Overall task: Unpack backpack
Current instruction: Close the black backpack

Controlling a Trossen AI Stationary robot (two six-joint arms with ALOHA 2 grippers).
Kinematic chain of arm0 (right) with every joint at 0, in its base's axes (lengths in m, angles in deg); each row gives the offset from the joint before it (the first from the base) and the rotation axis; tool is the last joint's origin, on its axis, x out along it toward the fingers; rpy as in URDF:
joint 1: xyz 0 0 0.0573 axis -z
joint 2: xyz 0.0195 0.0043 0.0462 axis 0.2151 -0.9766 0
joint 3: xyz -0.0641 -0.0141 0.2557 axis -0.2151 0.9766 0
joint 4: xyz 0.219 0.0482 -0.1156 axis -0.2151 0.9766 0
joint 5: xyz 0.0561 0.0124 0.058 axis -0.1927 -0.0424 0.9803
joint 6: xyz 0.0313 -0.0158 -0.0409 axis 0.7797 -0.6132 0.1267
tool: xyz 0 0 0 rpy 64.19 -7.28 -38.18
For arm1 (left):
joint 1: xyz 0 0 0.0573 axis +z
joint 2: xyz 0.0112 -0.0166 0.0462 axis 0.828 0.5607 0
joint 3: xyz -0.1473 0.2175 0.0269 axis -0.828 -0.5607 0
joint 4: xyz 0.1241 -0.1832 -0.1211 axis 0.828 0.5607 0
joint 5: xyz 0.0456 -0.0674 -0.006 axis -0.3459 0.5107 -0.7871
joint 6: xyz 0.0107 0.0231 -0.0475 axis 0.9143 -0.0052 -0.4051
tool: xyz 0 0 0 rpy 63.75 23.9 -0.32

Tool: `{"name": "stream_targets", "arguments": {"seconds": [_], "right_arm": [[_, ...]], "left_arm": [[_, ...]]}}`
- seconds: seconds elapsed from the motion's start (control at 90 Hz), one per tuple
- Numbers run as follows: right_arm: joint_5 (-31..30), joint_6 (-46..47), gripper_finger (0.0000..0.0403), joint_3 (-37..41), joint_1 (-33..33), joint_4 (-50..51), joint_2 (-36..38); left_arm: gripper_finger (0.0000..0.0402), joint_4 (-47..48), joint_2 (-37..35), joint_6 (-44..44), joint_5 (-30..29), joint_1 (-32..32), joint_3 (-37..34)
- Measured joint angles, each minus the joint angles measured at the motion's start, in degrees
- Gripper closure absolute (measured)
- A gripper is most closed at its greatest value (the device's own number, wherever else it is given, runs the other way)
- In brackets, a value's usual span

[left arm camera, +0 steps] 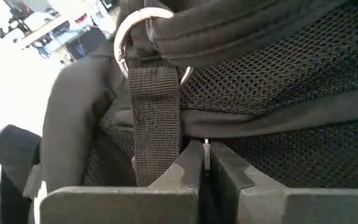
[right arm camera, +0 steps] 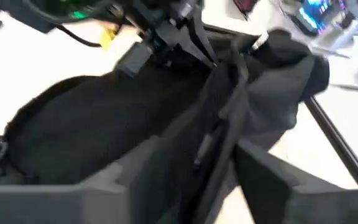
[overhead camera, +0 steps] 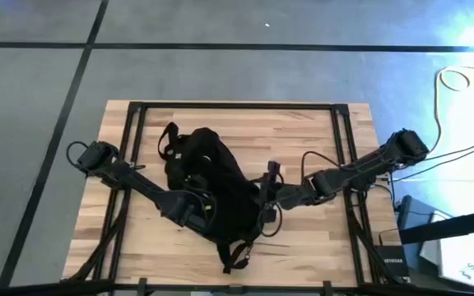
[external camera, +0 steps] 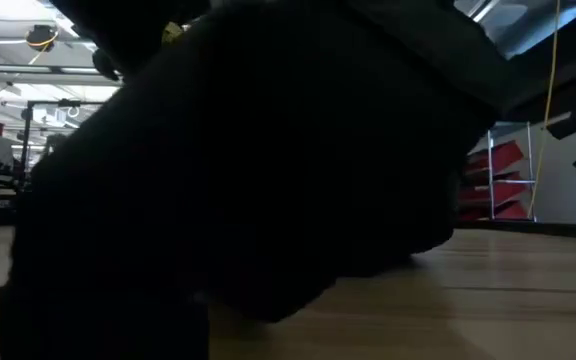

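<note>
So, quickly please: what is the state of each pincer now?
Left pincer: shut, pressed against the mesh of the large black fabric backpack; a hold cannot be told.
Right pincer: open, with backpack fabric between its fingers.

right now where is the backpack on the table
In the high view the backpack lies near the middle of the wooden table, between the left gripper and the right gripper, both against it.

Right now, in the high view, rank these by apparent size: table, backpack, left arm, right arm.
1. table
2. backpack
3. left arm and right arm: these look alike in size, so I will not rank one over the other.
</note>
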State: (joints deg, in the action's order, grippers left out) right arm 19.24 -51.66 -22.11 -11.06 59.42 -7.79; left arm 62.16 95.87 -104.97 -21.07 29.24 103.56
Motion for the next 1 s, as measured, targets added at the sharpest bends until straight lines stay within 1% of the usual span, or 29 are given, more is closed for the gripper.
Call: {"name": "stream_targets", "arguments": {"seconds": [0.144, 0.222, 0.3, 0.378, 0.489, 0.567, 0.622, 0.844, 1.0], "right_arm": [[0.46, -4.37, 0.0115, 0.00, -1.74, -4.60, 0.00], [0.36, -7.33, 0.0067, 0.00, -2.96, -8.03, 0.00], [0.35, -9.94, 0.0031, 0.00, -3.81, -10.63, 0.00], [1.69, -12.60, 0.0010, 0.00, -4.50, -11.24, -0.01], [6.68, -13.23, 0.0007, 0.00, -4.40, -11.44, -1.80], [7.14, -13.30, 0.0016, 0.00, -4.35, -11.14, -4.49], [5.48, -13.48, 0.0025, 0.00, -4.31, -11.05, -6.61], [-5.14, -15.53, 0.0060, 0.00, -4.29, -11.07, -12.09], [-7.03, -19.15, 0.0087, 0.02, -4.31, -9.94, -12.70]], "left_arm": [[0.0401, 3.74, 0.00, -2.12, -1.34, 0.48, 0.02], [0.0401, 4.95, 0.00, -2.77, -2.10, 0.55, 0.06], [0.0401, 5.74, 0.00, -2.80, -2.44, 0.52, 0.07], [0.0401, 6.34, 0.00, -3.41, -2.53, 0.50, 0.11], [0.0401, 6.29, 0.00, -4.03, -3.05, 0.24, 0.11], [0.0401, 6.24, 0.00, -4.53, -3.64, 0.11, 0.13], [0.0401, 6.18, -0.16, -4.66, -3.72, 0.11, 0.13], [0.0401, 5.97, -1.62, -5.33, -3.72, -0.78, 0.22], [0.0401, 5.97, -2.12, -4.52, -3.85, -1.22, 0.24]]}}
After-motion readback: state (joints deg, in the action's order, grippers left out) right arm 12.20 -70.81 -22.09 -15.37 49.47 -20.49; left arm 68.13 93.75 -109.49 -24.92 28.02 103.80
